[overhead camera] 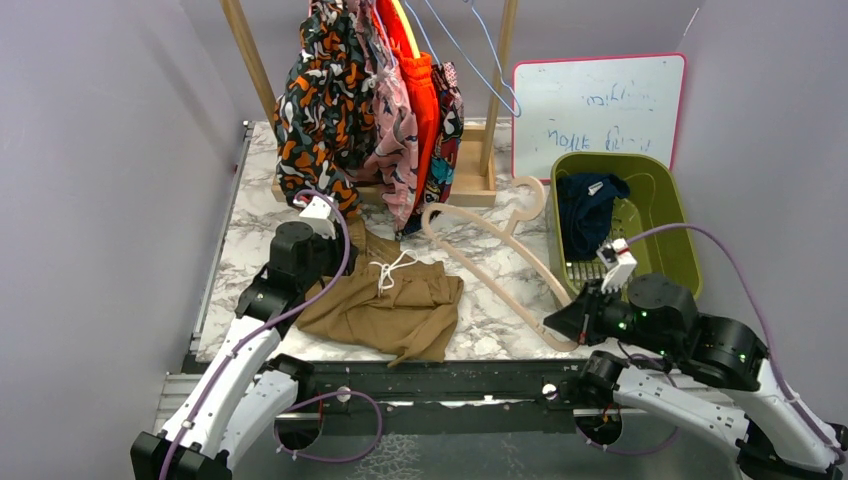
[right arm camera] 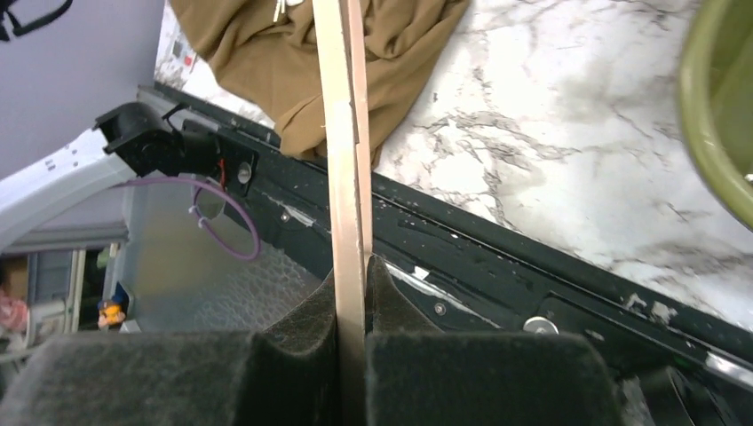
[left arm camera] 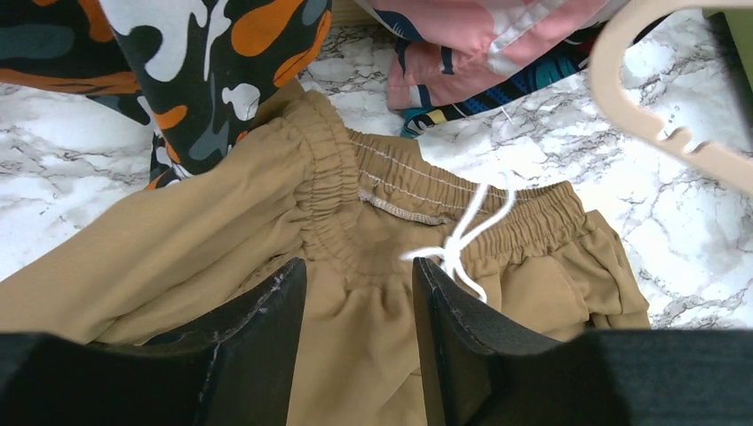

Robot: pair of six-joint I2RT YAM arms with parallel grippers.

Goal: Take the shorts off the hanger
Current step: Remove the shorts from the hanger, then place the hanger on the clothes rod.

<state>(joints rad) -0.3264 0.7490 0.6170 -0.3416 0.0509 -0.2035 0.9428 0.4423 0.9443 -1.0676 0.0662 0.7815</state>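
We are holding the left gripper point(left arm camera: 355, 275) well above the tan shorts point(overhead camera: 385, 305). These are lying crumpled on the tabletop point(overhead camera: 245, 215) by its near edge, left of the middle, and are off the hanger point(right arm camera: 342, 133). The jaws are standing apart, both above the cloth just below the elastic waistband, beside the white drawstring point(left arm camera: 462, 240). The cloth is lying loose below them.

We are clamping the right gripper point(right arm camera: 352, 266) tight on the hanger's beige bar, at the near edge right of the middle. The hanger is stretching from there toward the far edge, its hook held in the air.

Navy shorts point(overhead camera: 585, 210) are sitting in the green bin point(overhead camera: 655, 225) at the right edge. Blotch shorts point(overhead camera: 320, 110), pink shorts point(overhead camera: 390, 130) and orange shorts point(overhead camera: 420, 80) are hanging on the rack at the far edge.
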